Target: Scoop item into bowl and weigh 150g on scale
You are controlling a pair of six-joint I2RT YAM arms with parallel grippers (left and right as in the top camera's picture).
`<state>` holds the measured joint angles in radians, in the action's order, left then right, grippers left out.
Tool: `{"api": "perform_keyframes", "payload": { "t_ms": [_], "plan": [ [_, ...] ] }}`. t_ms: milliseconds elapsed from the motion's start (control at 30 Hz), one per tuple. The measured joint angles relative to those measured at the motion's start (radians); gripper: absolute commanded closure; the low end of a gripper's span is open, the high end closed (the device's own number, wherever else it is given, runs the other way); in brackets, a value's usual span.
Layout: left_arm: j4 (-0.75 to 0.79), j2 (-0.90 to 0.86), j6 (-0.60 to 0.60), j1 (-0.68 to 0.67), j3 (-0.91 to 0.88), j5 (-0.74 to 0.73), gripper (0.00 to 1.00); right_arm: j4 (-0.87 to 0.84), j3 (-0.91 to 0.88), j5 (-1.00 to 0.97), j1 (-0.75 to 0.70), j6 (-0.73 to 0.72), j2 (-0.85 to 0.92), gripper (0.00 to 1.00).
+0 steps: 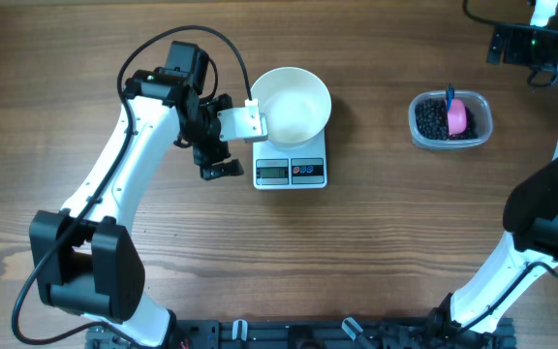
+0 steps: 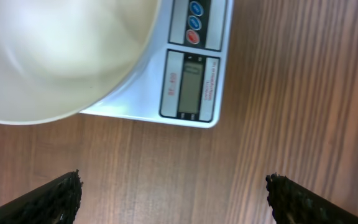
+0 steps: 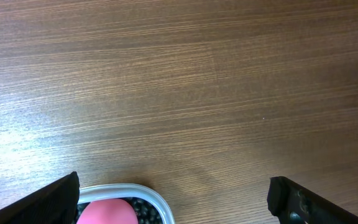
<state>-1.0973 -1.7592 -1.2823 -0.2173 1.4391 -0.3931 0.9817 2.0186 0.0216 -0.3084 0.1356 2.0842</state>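
Observation:
The white bowl [image 1: 291,105] sits on the white scale [image 1: 291,172] and shows nothing inside. My left gripper [image 1: 227,136] hovers just left of the scale, open wide, holding nothing. In the left wrist view the bowl [image 2: 55,56] and the scale [image 2: 194,84] lie ahead of that gripper [image 2: 173,196]. The black beans [image 1: 434,121] fill a clear tub [image 1: 450,143] at the right, with a pink scoop [image 1: 457,116] lying in them. My right gripper [image 3: 173,199] is open above bare table beside the tub [image 3: 151,194]. The scoop [image 3: 107,213] lies near its left finger.
The right arm [image 1: 550,213] rises along the table's right edge, with its wrist [image 1: 513,42] at the far right corner. The left arm [image 1: 114,184] crosses the left half. Bare wooden table lies between the scale and the tub.

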Motion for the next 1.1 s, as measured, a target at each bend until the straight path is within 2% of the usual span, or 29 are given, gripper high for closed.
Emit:
{"api": "perform_keyframes", "payload": {
  "t_ms": [967, 1100],
  "plan": [
    [-0.021, 0.0, 0.0, 0.0, 0.0, -0.024, 0.0, 0.0, 0.0, 0.0, 0.0, 0.0, 0.0, 0.0],
    [-0.021, 0.0, 0.0, 0.0, 0.0, -0.024, 0.0, -0.033, 0.0, 0.058, 0.0, -0.033, 0.0, 0.0]
  ]
}}
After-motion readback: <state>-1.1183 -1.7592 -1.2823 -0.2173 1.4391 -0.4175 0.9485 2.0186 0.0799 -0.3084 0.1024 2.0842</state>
